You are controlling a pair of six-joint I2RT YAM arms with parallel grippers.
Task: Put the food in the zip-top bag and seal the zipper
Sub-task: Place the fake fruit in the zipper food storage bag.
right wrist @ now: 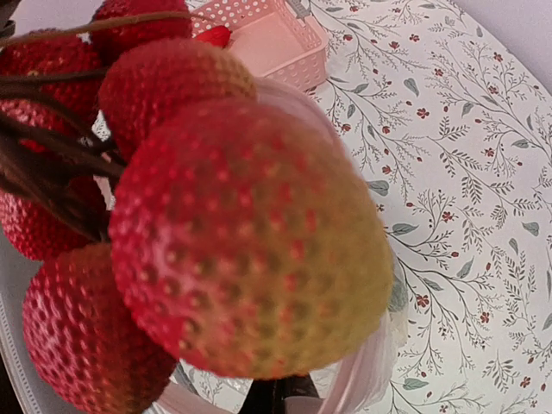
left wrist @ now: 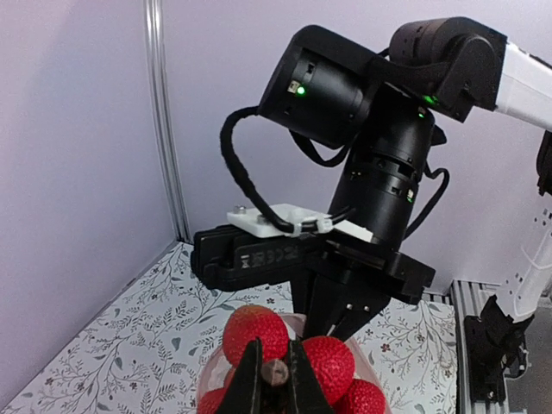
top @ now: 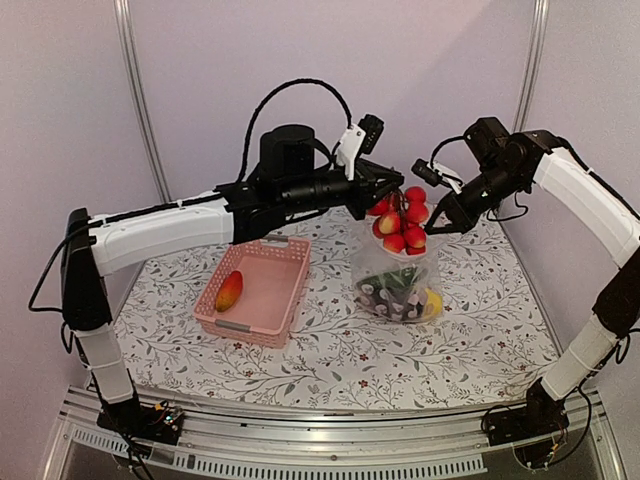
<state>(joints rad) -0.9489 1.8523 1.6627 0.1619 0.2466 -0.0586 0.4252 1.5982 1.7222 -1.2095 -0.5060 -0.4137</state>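
The zip-top bag [top: 398,268] stands upright right of the table's centre, with dark, green and yellow food [top: 405,300] in its bottom. My left gripper [top: 388,193] is shut on the brown stem [left wrist: 276,373] of a bunch of red berries [top: 402,228], held in the bag's open mouth. My right gripper [top: 437,222] is shut on the right edge of the bag's mouth [right wrist: 366,371] and holds it up. The berries [right wrist: 241,241] fill the left and middle of the right wrist view. I cannot make out the zipper strip.
The pink lattice basket [top: 250,330] lies left of the bag with one red and yellow fruit [top: 229,290] in it; it also shows in the right wrist view [right wrist: 276,39]. The floral tablecloth [top: 450,350] covers the table. Walls stand close behind.
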